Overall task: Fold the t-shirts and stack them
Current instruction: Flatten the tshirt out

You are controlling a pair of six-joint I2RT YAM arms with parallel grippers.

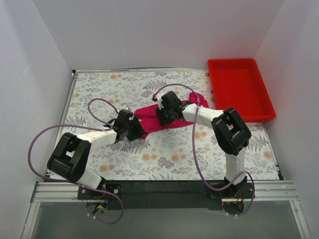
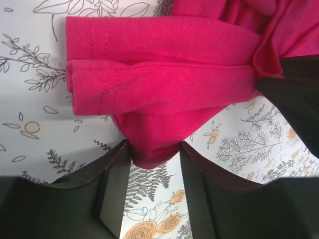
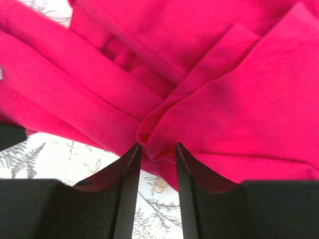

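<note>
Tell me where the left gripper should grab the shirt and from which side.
Take the small fold sticking out at the left end of the shirt, coming in low from the left. It juts past the thicker hemmed layers and fits between the fingers of the left gripper.

— How did the arms stand?
— Both reached toward the middle. The left arm (image 1: 99, 137) lay low, and each arm (image 1: 207, 113) was bent sharply at its elbow.
— And the jaws?
— Each pair was closing on a fold of the t-shirt (image 2: 164, 84).
</note>
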